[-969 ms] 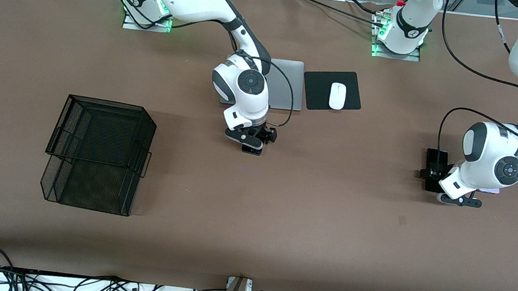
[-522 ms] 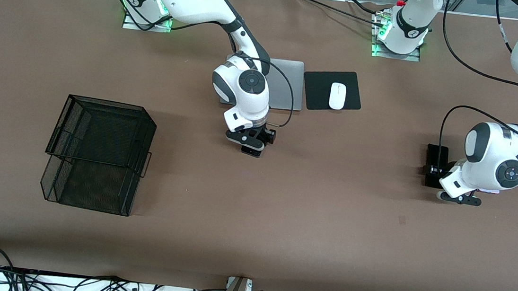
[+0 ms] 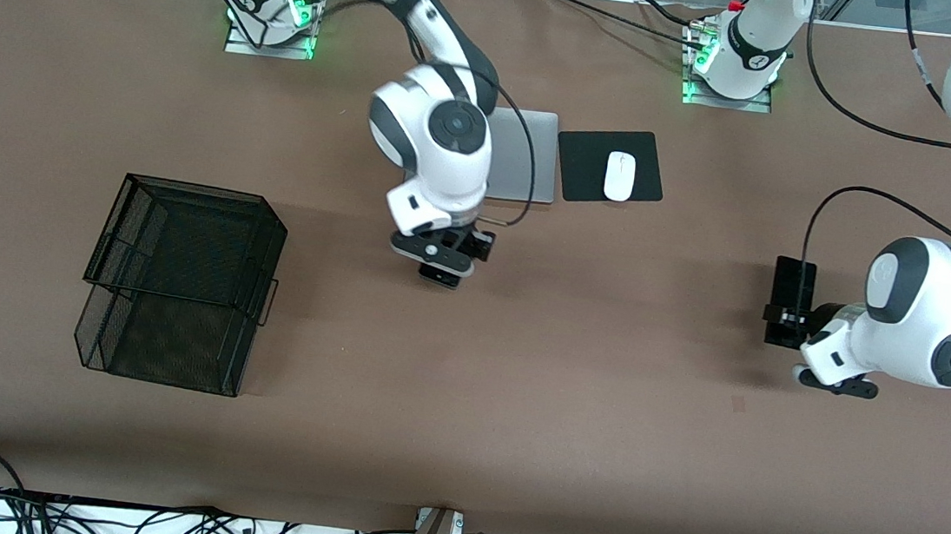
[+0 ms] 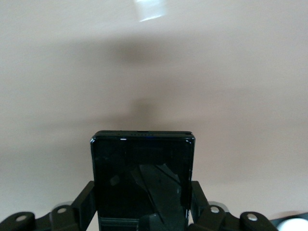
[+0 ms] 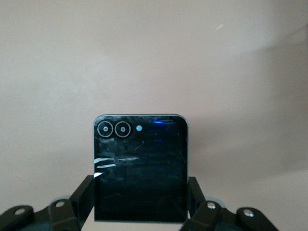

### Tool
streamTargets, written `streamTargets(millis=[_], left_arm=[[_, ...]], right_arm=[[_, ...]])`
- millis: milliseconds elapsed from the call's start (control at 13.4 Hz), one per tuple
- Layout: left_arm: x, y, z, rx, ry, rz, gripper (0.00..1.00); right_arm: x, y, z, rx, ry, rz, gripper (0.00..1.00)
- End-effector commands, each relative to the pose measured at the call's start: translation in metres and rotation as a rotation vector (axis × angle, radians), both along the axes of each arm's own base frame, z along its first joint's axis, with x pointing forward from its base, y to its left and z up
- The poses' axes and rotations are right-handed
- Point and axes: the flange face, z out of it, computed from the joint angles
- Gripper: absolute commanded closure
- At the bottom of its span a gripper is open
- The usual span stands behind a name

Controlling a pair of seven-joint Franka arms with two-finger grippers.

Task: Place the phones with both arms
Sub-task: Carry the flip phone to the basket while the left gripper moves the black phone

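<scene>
The left gripper point(image 3: 795, 315) hangs over bare table point(image 3: 604, 384) toward the left arm's end, its 2 fingers closed on the long slim black phone point(image 3: 789, 299); in the left wrist view that slab point(image 4: 142, 180) sticks straight out past the fingertips, pinched across its narrow width, so its long axis runs in line with the gripper. The right gripper point(image 3: 443, 266) is over mid-table, just on the camera side of the grey laptop point(image 3: 523, 156), and its fingers are clamped on the small squarish black phone point(image 3: 440, 276); the right wrist view shows that phone point(image 5: 140, 168) with 2 round lenses and a small dot near its free edge, again held by its 2 side edges. The black wire basket point(image 3: 180, 282) sits toward the right arm's end of the table, well apart from both grippers, and I judge it the likely drop point, though nothing confirms that. If so, the relation that matters is distance along the table: the right gripper is clearly the closer of the 2 and has open table between it and the basket, while the left gripper would have to cross most of the table's length. Farther off lie the black mouse pad point(image 3: 610, 166) and white mouse point(image 3: 619, 176). The 3rd phone is not visible.
</scene>
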Motion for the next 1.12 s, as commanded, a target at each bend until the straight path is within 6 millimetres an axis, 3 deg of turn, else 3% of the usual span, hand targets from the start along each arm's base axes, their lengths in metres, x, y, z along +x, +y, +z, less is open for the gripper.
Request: streamTargets(millis=[0, 75, 224, 373, 522, 745, 820, 894, 969, 1043], left_arm=[[0.005, -0.076, 0.014, -0.032, 0.008, 0.004, 0.87], [0.001, -0.112, 0.008, -0.057, 0.020, 0.001, 0.87], [-0.007, -0.206, 0.005, -0.075, 0.005, -0.023, 0.88], [-0.014, -0.281, -0.013, -0.053, -0.051, 0.063, 0.87], [-0.029, -0.355, -0.040, -0.099, -0.148, 0.138, 0.87], [-0.065, -0.451, -0.083, -0.190, -0.271, 0.293, 0.87], [-0.079, -0.476, -0.091, -0.220, -0.298, 0.333, 0.87], [-0.087, -0.489, -0.093, -0.240, -0.313, 0.354, 0.83], [-0.093, -0.498, -0.091, -0.243, -0.310, 0.358, 0.64], [-0.093, -0.499, -0.086, -0.246, -0.314, 0.366, 0.01]], right_arm=[[0.016, -0.087, 0.041, -0.043, 0.067, 0.067, 0.93], [0.017, -0.133, 0.052, -0.024, 0.094, 0.098, 0.93], [0.020, -0.229, 0.065, -0.002, 0.136, 0.167, 0.93], [0.024, -0.314, 0.057, -0.008, 0.147, 0.214, 0.93], [0.038, -0.387, 0.043, -0.012, 0.135, 0.254, 0.93], [0.057, -0.463, -0.005, 0.039, 0.135, 0.249, 0.93], [0.059, -0.474, -0.017, 0.045, 0.140, 0.234, 0.93], [0.060, -0.477, -0.023, 0.044, 0.149, 0.231, 0.91], [0.059, -0.480, -0.024, 0.045, 0.151, 0.224, 0.78], [0.061, -0.482, -0.026, 0.044, 0.155, 0.207, 0.19]])
